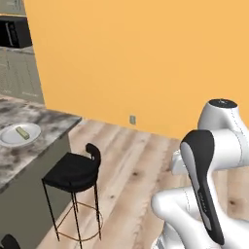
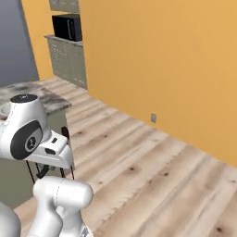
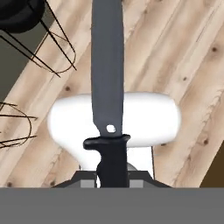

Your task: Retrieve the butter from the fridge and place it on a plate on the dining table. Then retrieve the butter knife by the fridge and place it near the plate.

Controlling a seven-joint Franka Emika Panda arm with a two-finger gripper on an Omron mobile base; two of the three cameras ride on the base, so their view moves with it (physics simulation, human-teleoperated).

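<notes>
Fingers are clamped on the butter knife (image 3: 108, 87) handle, blade pointing out over the wood floor. To do this well, I'd carry it level to the counter (image 1: 29, 151) and set it beside the plate (image 1: 19, 133). The left base view shows the butter (image 1: 22, 132) on that plate.

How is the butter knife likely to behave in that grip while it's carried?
The butter knife looks rigid, so it probably won't flex. Gripped low on its black handle with the long blade projecting, it may pivot if jolted. Its slim build suggests little weight.
</notes>
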